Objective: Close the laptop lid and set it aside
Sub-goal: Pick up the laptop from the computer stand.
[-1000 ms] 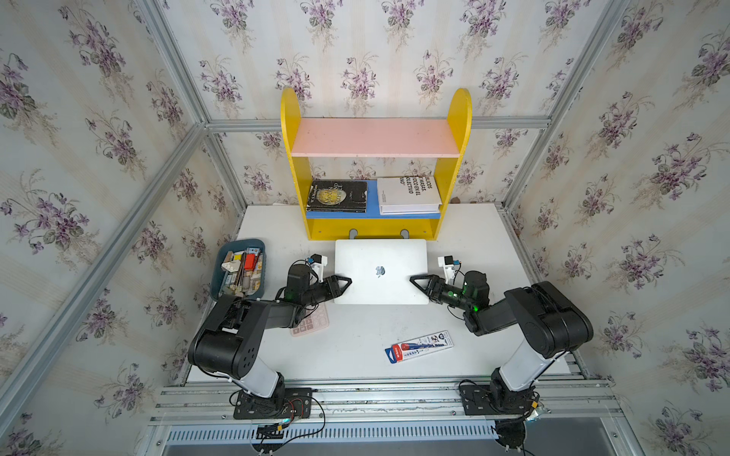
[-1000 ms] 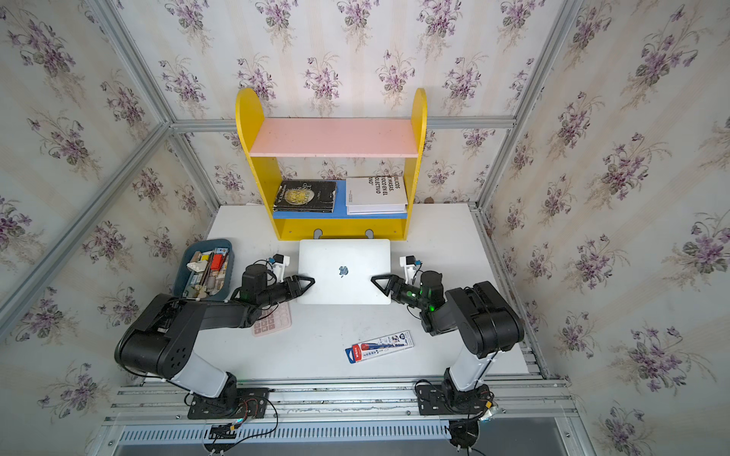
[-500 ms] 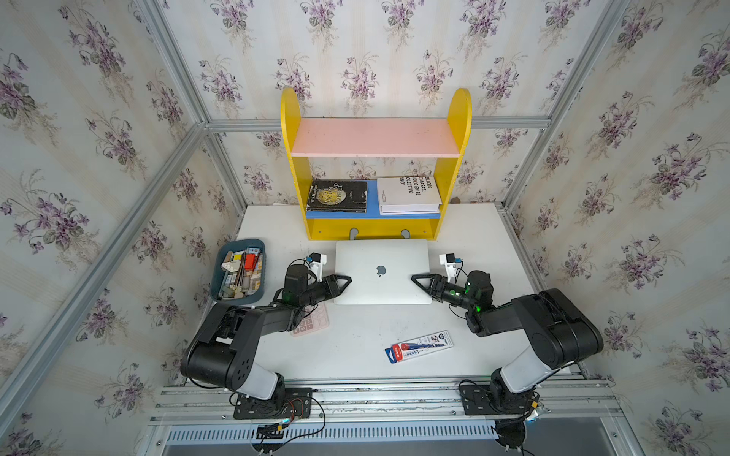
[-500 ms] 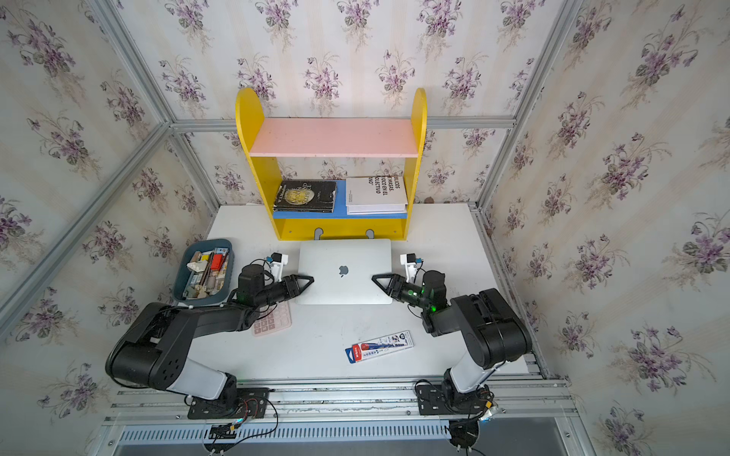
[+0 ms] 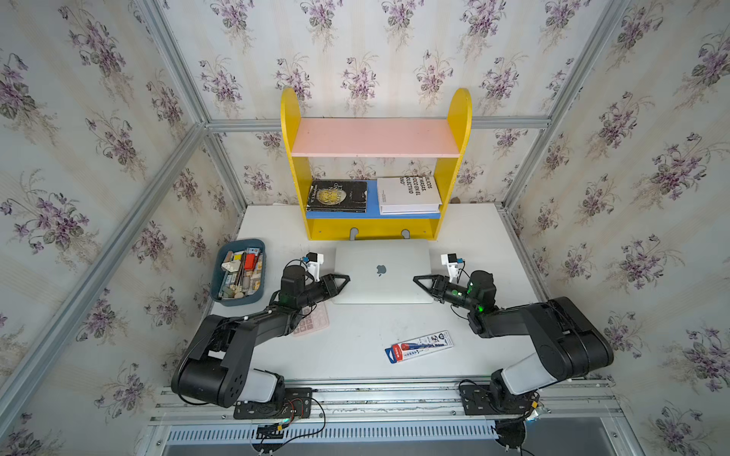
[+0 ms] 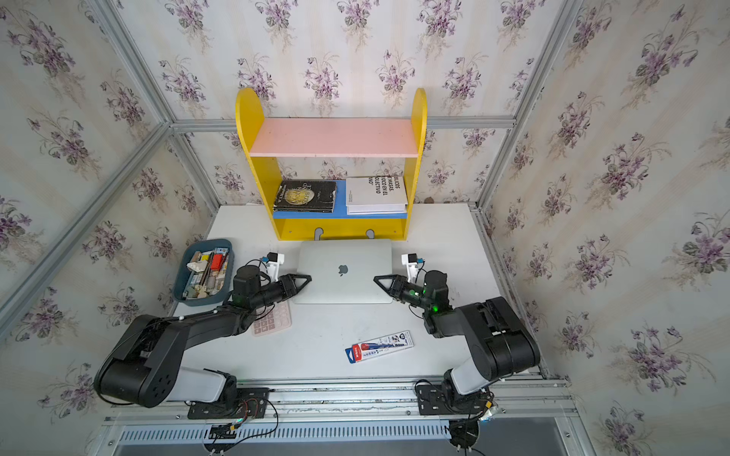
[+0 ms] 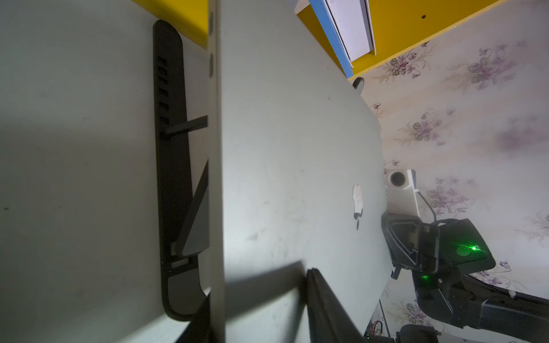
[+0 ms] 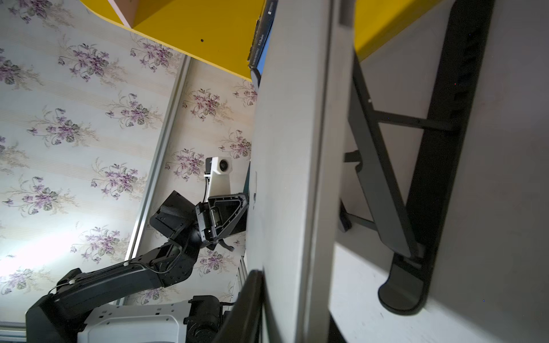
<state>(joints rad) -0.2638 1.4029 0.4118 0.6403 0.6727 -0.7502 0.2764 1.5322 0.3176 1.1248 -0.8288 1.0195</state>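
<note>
Where the white table [image 5: 355, 355] meets the yellow shelf [image 5: 371, 231], the laptop [image 5: 381, 282] sits just in front of it, centred btwn both arms. The laptop lid [image 5: 399, 260] is shut, logo up, and the whole unit is lifted off a black folding stand [image 7: 170, 154]. Left gripper [image 5: 344, 278] straddles the laptop's left edge, one finger over the lid, one under; can't tell if it's pinching. Right gripper [image 5: 418, 279] is clamped on the right edge. Pink calculator [image 5: 318, 323] lies partly under the left arm.
</note>
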